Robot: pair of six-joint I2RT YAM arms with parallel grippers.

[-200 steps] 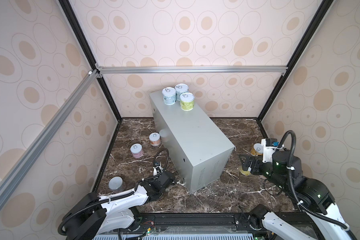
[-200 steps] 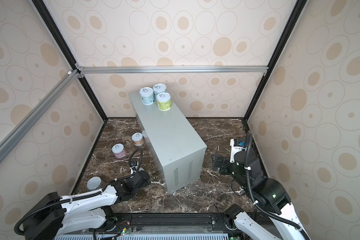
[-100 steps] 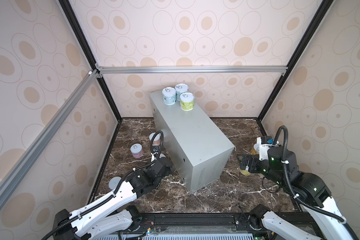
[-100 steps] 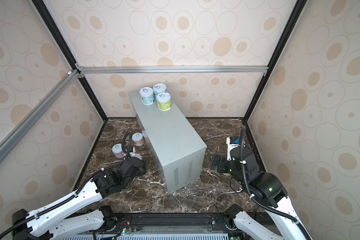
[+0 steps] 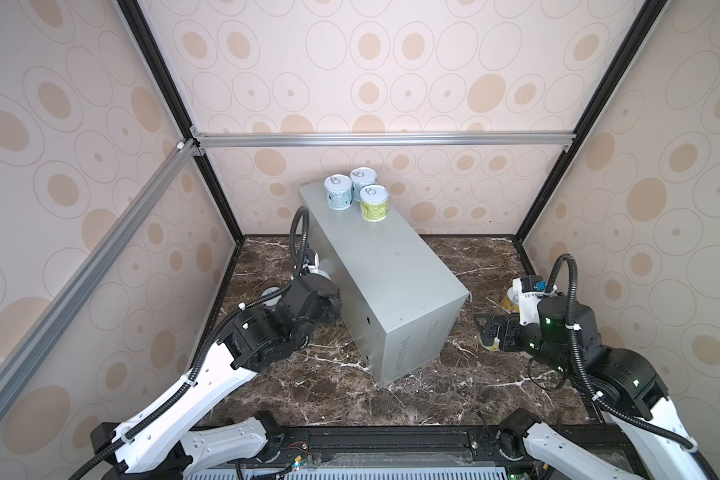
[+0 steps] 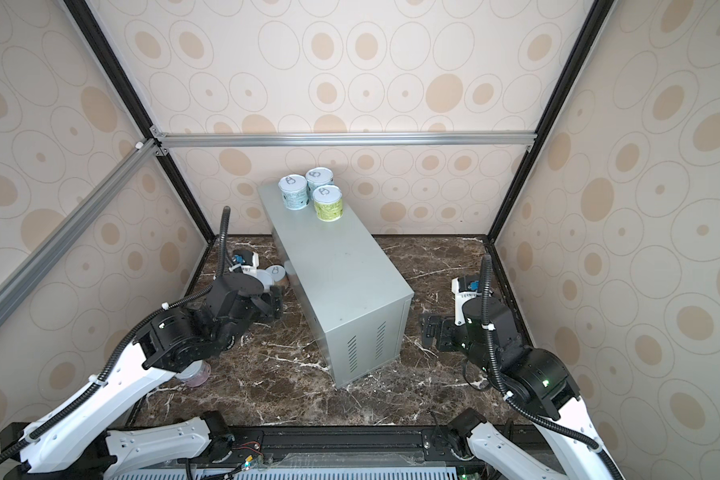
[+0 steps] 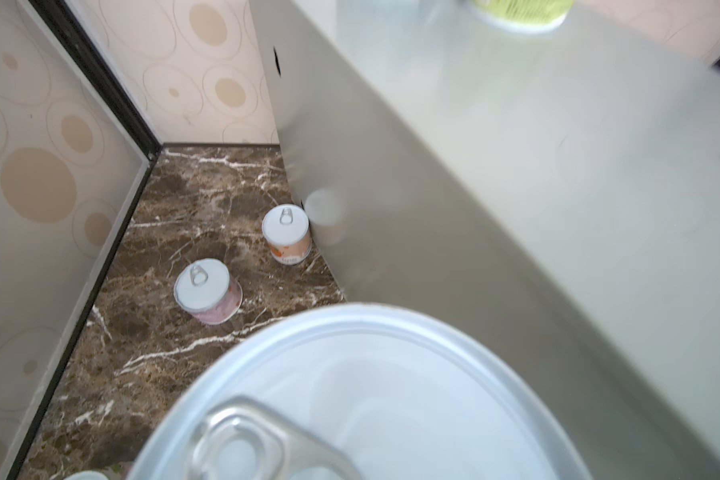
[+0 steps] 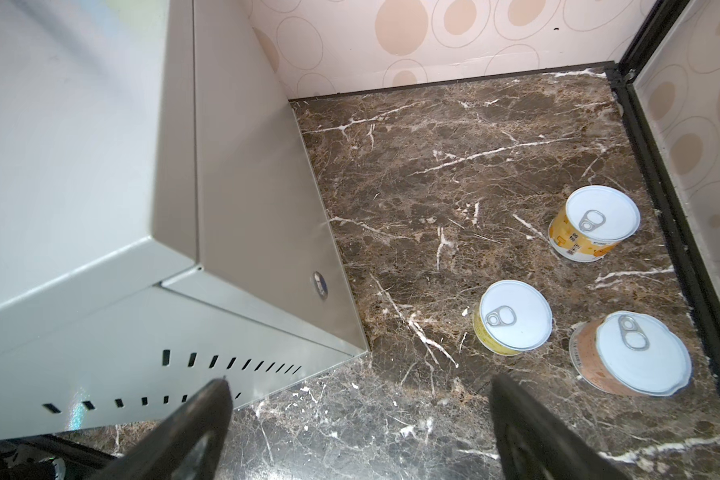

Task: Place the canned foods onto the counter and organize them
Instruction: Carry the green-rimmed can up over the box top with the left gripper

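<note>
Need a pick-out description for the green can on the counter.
Find the counter, the big grey metal box mid-scene. Three cans stand at its far end. The green can alone has a lime label; the teal cans beside it are blue-green.

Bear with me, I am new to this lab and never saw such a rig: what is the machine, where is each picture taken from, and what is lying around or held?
It is a robot with two arms. Two pictures come from a twin camera overhead; the other two from a camera on each wrist. The counter, a grey metal box, stands on a marble surface. At its far end sit a teal can, a second teal can and a green can. Left of it stand a pink can, an orange-labelled can and, under the left arm, a pinkish can. To the right stand a yellow can, a yellow-orange can and a brownish can. The left arm holds a tenth can whose lid fills much of its wrist picture. The right arm's fingers are open and empty.
</note>
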